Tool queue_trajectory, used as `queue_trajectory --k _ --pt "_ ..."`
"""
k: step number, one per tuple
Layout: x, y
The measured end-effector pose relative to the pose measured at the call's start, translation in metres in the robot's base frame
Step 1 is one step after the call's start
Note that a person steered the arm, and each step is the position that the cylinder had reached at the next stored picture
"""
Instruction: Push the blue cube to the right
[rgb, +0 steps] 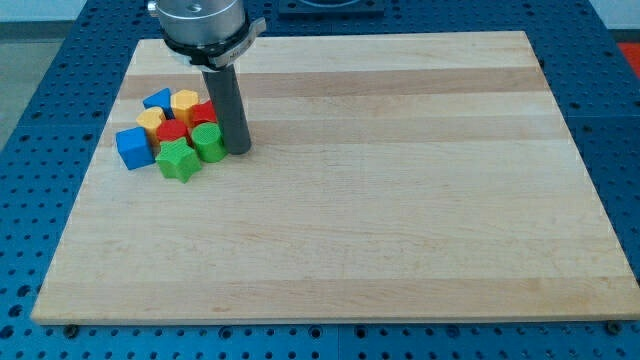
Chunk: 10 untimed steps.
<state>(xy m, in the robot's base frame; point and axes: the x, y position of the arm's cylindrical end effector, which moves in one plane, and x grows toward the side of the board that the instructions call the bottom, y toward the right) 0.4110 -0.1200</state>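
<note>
The blue cube (132, 147) sits at the left end of a tight cluster of blocks near the board's left edge. My tip (238, 150) is at the cluster's right side, touching or almost touching the green cylinder (208, 142). The whole cluster lies between my tip and the blue cube. The rod rises from the tip to the arm's head at the view's top.
The cluster also holds a green star (179, 160), a red block (171, 132), another red block (203, 113), a yellow block (150, 121), a yellow hexagonal block (184, 103) and a blue triangular block (157, 99). The wooden board (400, 200) lies on a blue perforated table.
</note>
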Motion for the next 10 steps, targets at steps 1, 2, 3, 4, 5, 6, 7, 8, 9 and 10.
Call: queue_trajectory --k 1,2,3,4,5,6,7,8,9,10 --pt "0.0 0.0" --pt "0.007 0.023" --pt "0.029 0.041" --pt "0.06 0.008" --pt "0.098 -0.032" --pt "0.099 -0.072" --pt "0.093 -0.088" --pt "0.084 -0.089" --pt "0.078 -0.1" --pt "0.079 -0.153"
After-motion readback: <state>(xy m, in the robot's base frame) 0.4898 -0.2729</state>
